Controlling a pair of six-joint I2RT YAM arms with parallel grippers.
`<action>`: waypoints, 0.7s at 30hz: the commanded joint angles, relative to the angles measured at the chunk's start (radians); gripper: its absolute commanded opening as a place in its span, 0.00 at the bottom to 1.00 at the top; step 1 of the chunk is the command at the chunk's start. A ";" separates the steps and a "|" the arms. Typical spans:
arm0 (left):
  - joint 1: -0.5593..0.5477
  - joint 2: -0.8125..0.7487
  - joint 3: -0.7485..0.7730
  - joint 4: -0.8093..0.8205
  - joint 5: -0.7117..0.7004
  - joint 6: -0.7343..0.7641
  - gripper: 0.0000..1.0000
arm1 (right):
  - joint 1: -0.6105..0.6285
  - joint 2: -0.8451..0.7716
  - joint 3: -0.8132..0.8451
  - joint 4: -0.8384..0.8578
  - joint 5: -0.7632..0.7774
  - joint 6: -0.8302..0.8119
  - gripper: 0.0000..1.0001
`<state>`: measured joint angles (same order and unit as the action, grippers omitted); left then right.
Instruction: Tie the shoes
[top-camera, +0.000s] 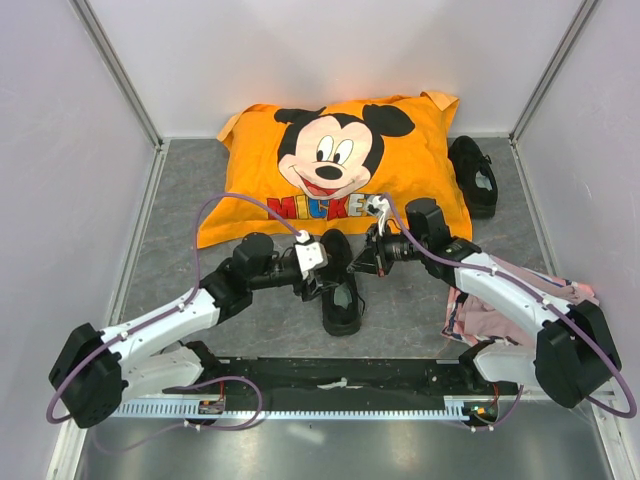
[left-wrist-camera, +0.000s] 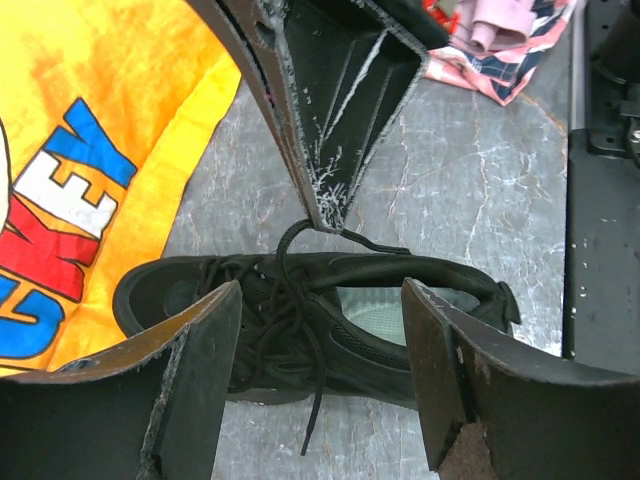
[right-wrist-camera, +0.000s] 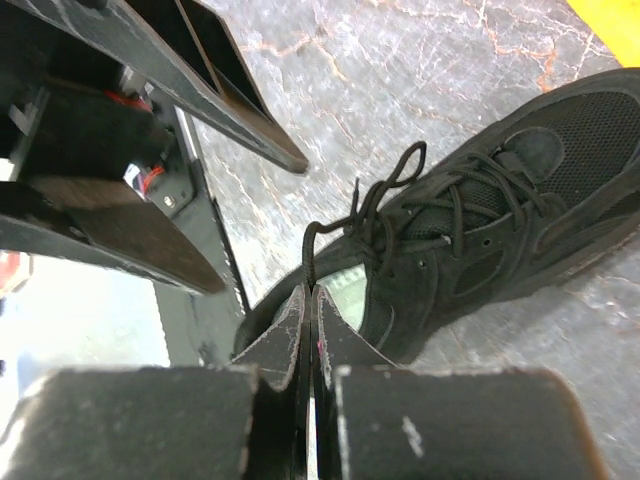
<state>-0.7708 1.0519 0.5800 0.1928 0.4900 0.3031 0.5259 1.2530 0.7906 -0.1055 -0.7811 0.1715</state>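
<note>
One black shoe (top-camera: 342, 290) lies at the middle of the grey counter (top-camera: 180, 200), toe toward the orange pillow (top-camera: 330, 165) along the far edge, heel toward the near edge. Its laces lie loose across the tongue.

The right end effector (right-wrist-camera: 310, 292), fingers pressed together, pinches a lace (right-wrist-camera: 310, 240) and holds it up off the shoe's top in a small raised loop. The left end effector (left-wrist-camera: 320, 290) hangs above the same shoe with its fingers spread, one on each side of the laced section, gripping nothing. The right tip sits just across from it, over the shoe's far side.

The second shoe (top-camera: 474, 175) rests near the far right corner, just beside the pillow's right edge and well apart from both arms. A pink cloth (top-camera: 480, 310) is bunched at the counter's right side, beneath the right arm.
</note>
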 joint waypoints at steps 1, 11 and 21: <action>-0.016 0.031 0.009 0.066 -0.041 -0.076 0.71 | -0.001 -0.004 -0.024 0.148 -0.006 0.140 0.00; -0.036 0.085 0.009 0.097 -0.134 -0.190 0.61 | 0.025 -0.018 -0.111 0.351 0.086 0.396 0.00; -0.039 0.125 0.026 0.115 -0.145 -0.234 0.55 | 0.043 -0.024 -0.163 0.444 0.157 0.534 0.00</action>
<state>-0.8047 1.1713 0.5800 0.2466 0.3649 0.1230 0.5613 1.2530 0.6491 0.2531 -0.6647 0.6304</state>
